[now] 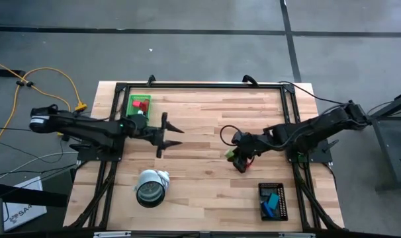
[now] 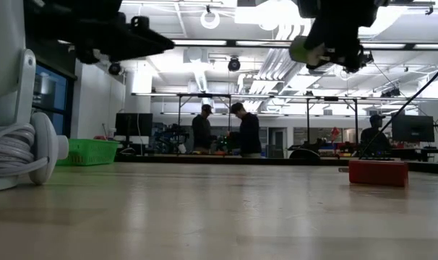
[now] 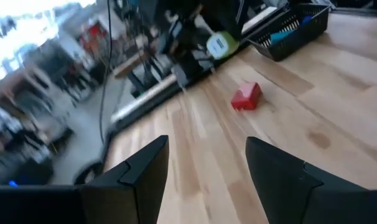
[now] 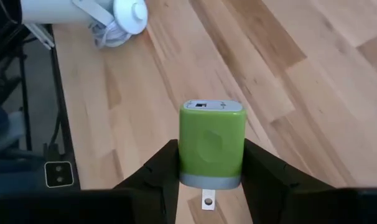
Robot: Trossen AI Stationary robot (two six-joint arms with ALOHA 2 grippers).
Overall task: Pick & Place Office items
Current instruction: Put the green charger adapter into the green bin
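My right gripper (image 1: 238, 158) is shut on a green cube (image 4: 211, 142), a plug-like block with a grey base and a metal prong, and holds it above the table's middle right. In the low view the green cube (image 2: 306, 50) hangs high over the boards. A red block (image 3: 246, 96) lies flat on the table below and beside it, and it also shows as the red block (image 2: 378, 173) in the low view. My left gripper (image 1: 180, 136) stands open at the table's left middle, pointing level toward the right, with nothing between its fingers. My right gripper pinches the green cube between its two fingers, on two opposite side faces near the grey base (image 4: 211, 180). The fingers come slanting down from the table's right side. The cube is lifted clear of the table, its prong end toward the gripper.
A green tray (image 1: 130, 99) with a red piece stands at the far left. A black tray (image 1: 282, 210) with blue and teal bits sits at the near right. A white-and-grey round device with a coiled cord lies at the near left. People stand in the room behind the table.
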